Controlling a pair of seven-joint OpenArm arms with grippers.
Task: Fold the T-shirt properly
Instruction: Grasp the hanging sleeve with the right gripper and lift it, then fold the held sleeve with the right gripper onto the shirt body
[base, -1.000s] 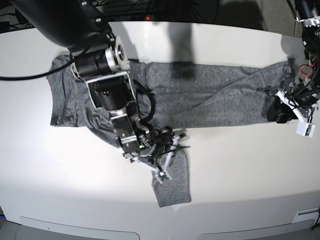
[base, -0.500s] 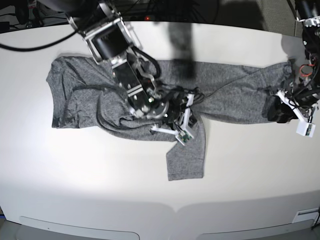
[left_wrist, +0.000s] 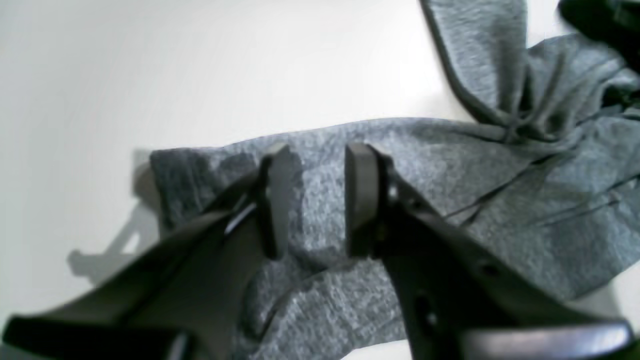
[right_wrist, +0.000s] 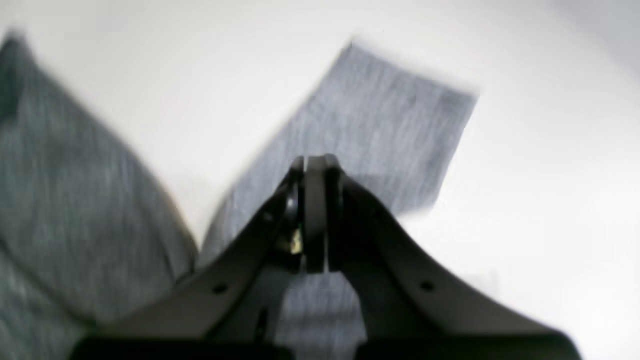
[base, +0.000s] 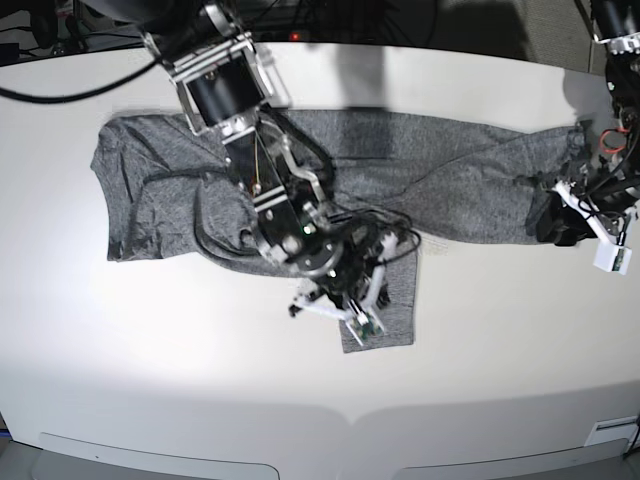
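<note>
The grey T-shirt (base: 450, 180) lies spread across the white table (base: 200, 380) from left to right. One long sleeve (base: 395, 300) hangs off its lower edge toward the front. My right gripper (base: 340, 300) hovers over that sleeve. In the right wrist view the gripper (right_wrist: 310, 167) is shut, no cloth shows between its fingers, and the blurred sleeve (right_wrist: 390, 115) lies beyond. My left gripper (base: 560, 215) sits at the shirt's right end. In the left wrist view the gripper (left_wrist: 315, 200) has its fingers apart over the wrinkled fabric (left_wrist: 450, 165).
Black cables and dark equipment (base: 330, 20) run behind the table's far edge. A small white bracket is fixed to the arm at the right. The table's front edge (base: 320, 440) curves along the bottom of the base view.
My right arm swung up over the shirt, then came back toward the front. The hanging sleeve has shifted to the right and looks shorter. The left arm has stayed put.
</note>
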